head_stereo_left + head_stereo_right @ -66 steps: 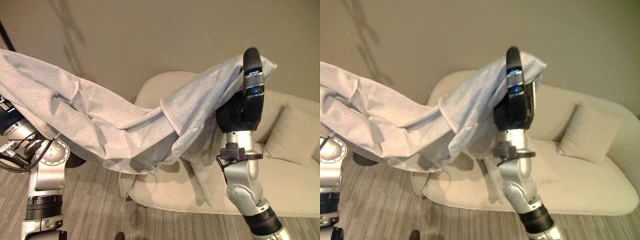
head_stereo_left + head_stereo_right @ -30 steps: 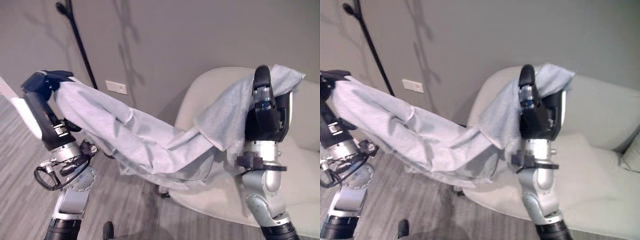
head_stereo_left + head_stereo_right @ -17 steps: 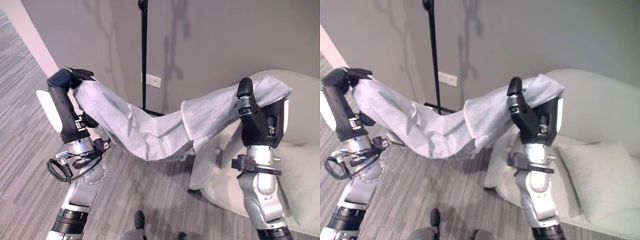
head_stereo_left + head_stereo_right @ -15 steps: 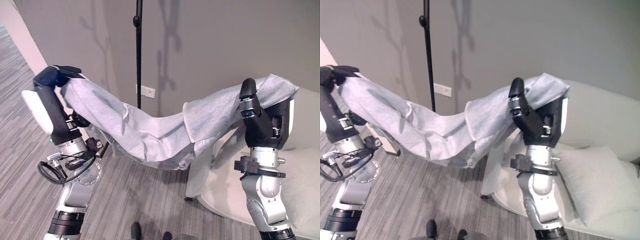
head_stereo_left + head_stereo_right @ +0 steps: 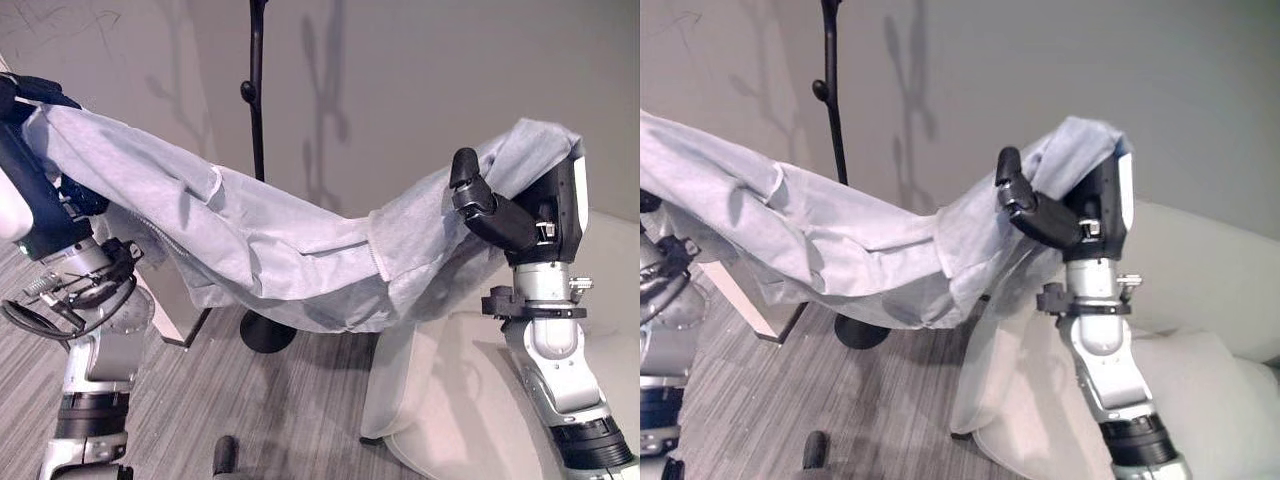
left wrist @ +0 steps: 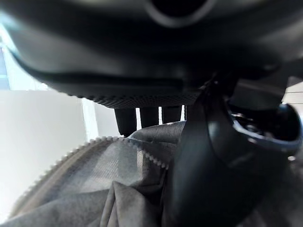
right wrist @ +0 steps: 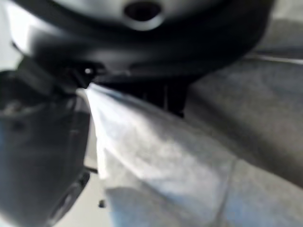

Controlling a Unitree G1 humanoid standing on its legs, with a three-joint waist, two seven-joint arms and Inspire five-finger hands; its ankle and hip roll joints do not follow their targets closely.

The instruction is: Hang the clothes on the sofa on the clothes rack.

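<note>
Over the last couple of seconds my view has swung from the cream upholstered sofa [image 5: 470, 400], now down at five o'clock, round to the black metal clothes rack [image 5: 256, 120] standing at twelve o'clock against the wall, so I judge the carry is nearly over and the hanging comes next. The pale grey zip-front garment [image 5: 270, 250] is off the sofa and stretched between my arms just in front of the rack's pole. My left hand [image 5: 35, 95] at ten o'clock has its fingers [image 6: 149, 116] and thumb clamped on the zip edge, and my right hand [image 5: 495, 215] at three o'clock is pinching the other end.
</note>
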